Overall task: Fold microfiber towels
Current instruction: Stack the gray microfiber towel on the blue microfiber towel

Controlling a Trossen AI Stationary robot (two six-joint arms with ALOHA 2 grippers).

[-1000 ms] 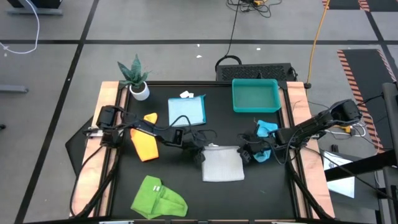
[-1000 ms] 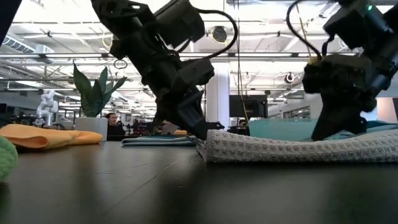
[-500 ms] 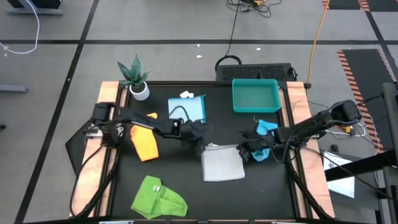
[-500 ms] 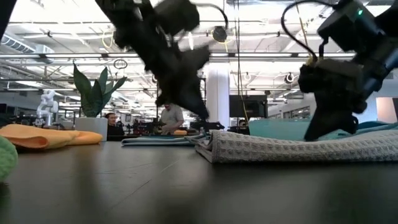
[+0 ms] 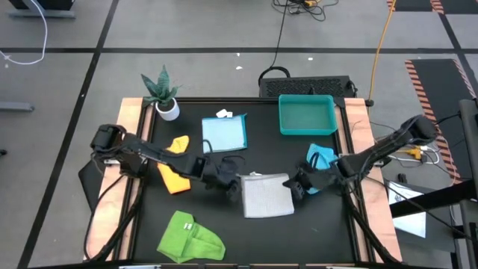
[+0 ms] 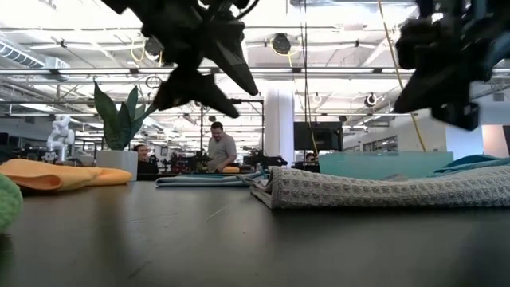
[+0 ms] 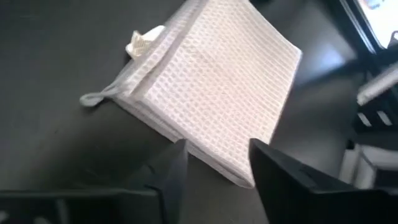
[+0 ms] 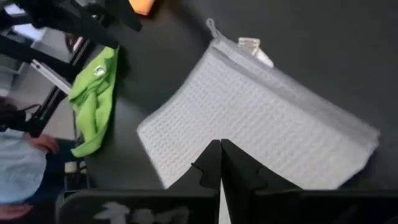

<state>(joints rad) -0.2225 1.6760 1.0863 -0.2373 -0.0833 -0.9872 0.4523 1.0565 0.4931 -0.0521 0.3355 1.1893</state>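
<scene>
My left gripper [image 5: 233,187] hangs just off the left edge of the folded white-grey towel [image 5: 266,195], its fingers [image 7: 171,177] spread apart with nothing between them; in the left wrist view the cloth [image 7: 211,93] lies flat below them, its hanging loop and label sticking out at one corner. My right gripper [image 5: 297,187] sits at the towel's opposite edge, its fingers [image 8: 219,165] pressed together and empty, poised over the cloth [image 8: 261,130]. In the low view both grippers are raised off the table, and the towel [image 6: 382,190] lies on it as a low, layered stack.

Around that spot the black table [image 5: 224,239] carries the other cloths. The turquoise towel [image 5: 321,158] lies crumpled right by my right arm, partly under it. The yellow-orange towel [image 5: 173,172] lies beside my left arm, which passes across its upper part. The light blue towel [image 5: 225,133] lies flat farther back, and the lime green towel [image 5: 191,237] is bunched near the front left edge. A teal tray [image 5: 307,114] stands at the back right, and a potted plant [image 5: 162,95] at the back left corner.

Beyond the table, a person [image 6: 217,150] stands in the room behind.
</scene>
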